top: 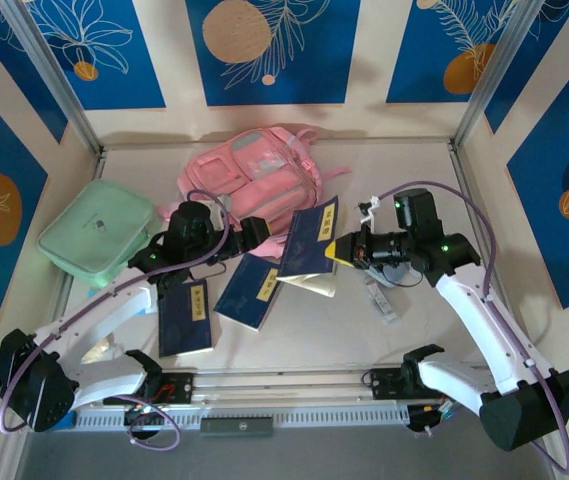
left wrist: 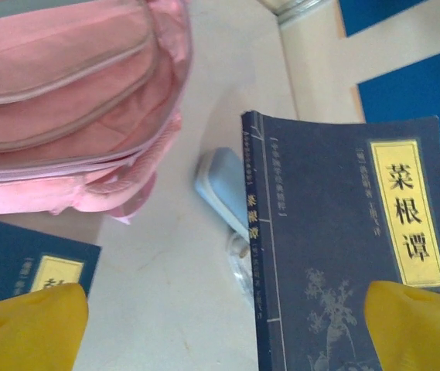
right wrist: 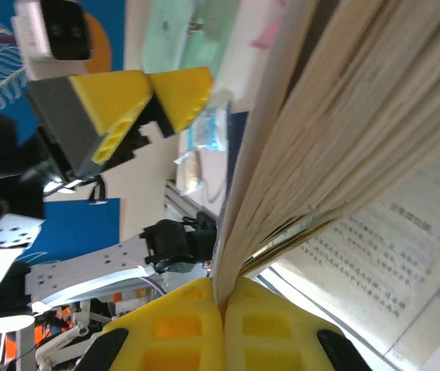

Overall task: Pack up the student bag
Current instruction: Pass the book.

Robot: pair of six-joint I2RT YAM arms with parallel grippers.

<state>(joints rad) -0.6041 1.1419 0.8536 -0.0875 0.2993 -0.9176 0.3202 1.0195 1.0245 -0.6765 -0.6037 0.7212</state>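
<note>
The pale table [top: 384,180] has the pink student bag [top: 254,175] lying flat at the back. Left of the bag sits a mint-green zip case [top: 99,238]. In front of the bag, a dark blue book [top: 184,318] and a second blue book [top: 254,292] lie flat just beside each other. A slim pale thing [top: 381,298] is front-right of the bag, can't tell what.

Left end effector [left wrist: 223,328] agape, right [right wrist: 223,332] pinched

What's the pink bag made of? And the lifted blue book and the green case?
The pink bag looks like soft woven fabric, matte: it sags, with stitched seams and zips. The lifted blue book seems paper with a smooth card cover; its page edges show. The green case is probably cloth or soft plastic.
</note>
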